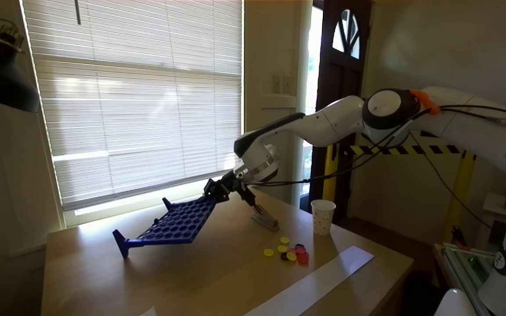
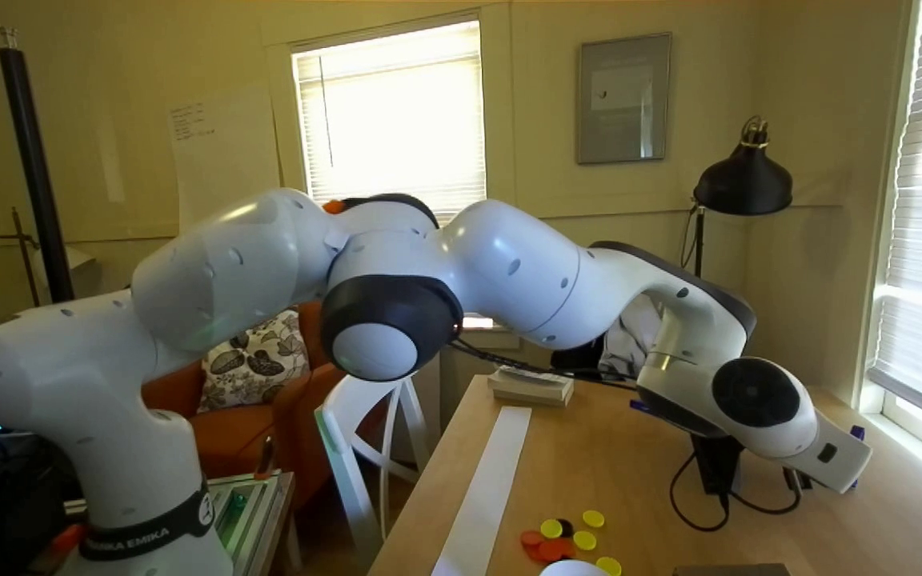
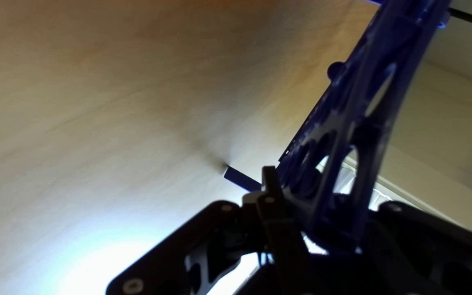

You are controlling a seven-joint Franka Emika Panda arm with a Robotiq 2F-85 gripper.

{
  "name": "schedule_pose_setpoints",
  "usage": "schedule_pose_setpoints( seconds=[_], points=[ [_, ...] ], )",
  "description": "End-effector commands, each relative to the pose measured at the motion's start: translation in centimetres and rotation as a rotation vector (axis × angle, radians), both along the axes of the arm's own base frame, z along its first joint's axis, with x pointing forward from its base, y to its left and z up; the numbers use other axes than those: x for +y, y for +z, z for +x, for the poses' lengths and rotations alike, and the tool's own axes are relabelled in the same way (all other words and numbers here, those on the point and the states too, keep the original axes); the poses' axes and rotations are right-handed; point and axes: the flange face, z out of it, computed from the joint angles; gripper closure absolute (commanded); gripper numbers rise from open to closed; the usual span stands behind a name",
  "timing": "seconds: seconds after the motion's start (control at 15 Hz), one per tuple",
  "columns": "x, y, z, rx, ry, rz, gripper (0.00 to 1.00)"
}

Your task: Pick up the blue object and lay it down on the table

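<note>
Blue board (image 1: 186,218): held tilted above the table (image 1: 200,281), footed side low, gripped corner (image 1: 210,203) high; the arm (image 2: 529,264) hides nearly all of it in an exterior view
Gripper (image 1: 216,194): jaws pinched together on the board near that corner; with the weight hanging so far from the pinch, I'd expect it to swivel or slip if jolted
Low foot (image 1: 123,245): close to the wood, touching or not I can't tell; should it catch as the wrist (image 1: 259,164) comes down, the board may twist in the grip or get levered loose
Raised corner: let go at this tilt, it would likely drop with a slap and send the board skidding; levelling first looks the safer course
Window blinds (image 1: 139,123): behind the board, far foot (image 1: 168,204) nearest them; a careless swing outward could knock them, gap unclear
Grey stapler-like thing (image 1: 265,220): on the table near the wrist; the obstacle I'd watch most, since coming straight down could land the gripper on it
Loose discs (image 1: 291,256): yellow, red and black, well apart from the board; they matter only if swept
Paper cup (image 1: 322,218): upright near the discs; it looks light, so the cables (image 1: 319,178) sagging lower might tip it
White strip (image 1: 316,283): flat, past the discs; hardly in the way
</note>
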Motion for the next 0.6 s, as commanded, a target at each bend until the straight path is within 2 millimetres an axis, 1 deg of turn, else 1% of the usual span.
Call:
schedule_pose_setpoints(
  seconds=[0.0,0.53],
  points=[
    [-0.69,-6.52,-1.17,-0.007,0.042,-0.147,0.95],
    [-0.85,-7.38,-0.93,-0.023,0.031,-0.126,0.95]
  ],
)
